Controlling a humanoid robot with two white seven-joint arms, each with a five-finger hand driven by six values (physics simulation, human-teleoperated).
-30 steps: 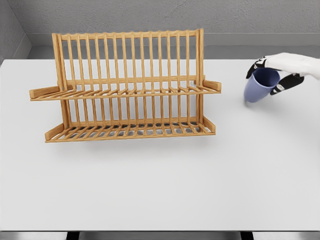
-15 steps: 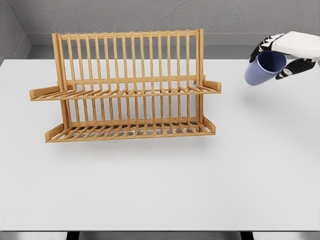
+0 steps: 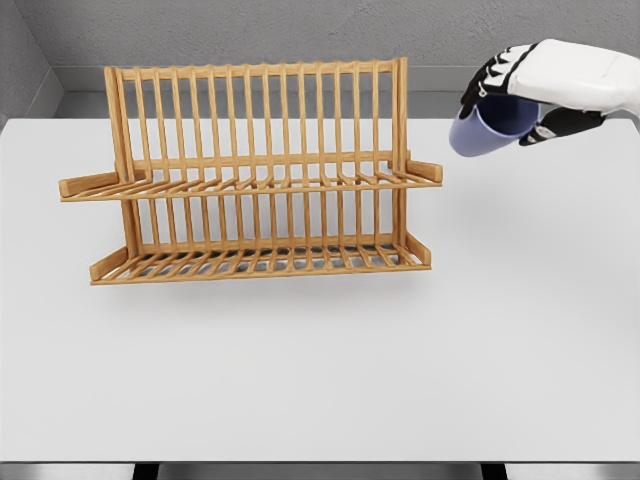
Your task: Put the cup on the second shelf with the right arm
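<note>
— Step in hand? Carrying, by the look of it. Right hand (image 3: 520, 95), white with black fingers, wrapped around the rim of the round blue-violet plastic cup (image 3: 482, 128), holding it clear of the white table (image 3: 320, 360). Cup tilted, mouth turned up toward the palm, base pointing down and to the left.

— And placed where?

— Up in the air over the table's far right corner, level with the top of the two-tier wooden slatted dish rack (image 3: 250, 170) and just beside its right end. Not touching it. Faint shadow on the table below, between the rack's right end and the table's right edge.

— Next move?

— Judging from the task: across to the left and down, onto the upper shelf (image 3: 250, 185), presumably the second one meant. Needs clearance past the tall right end post (image 3: 400, 110) and the row of upright slats behind. Probably also some levelling of the cup before release, so as to sit flat on the rails instead of rolling.

— Left arm?

— Nowhere in the head view.
</note>
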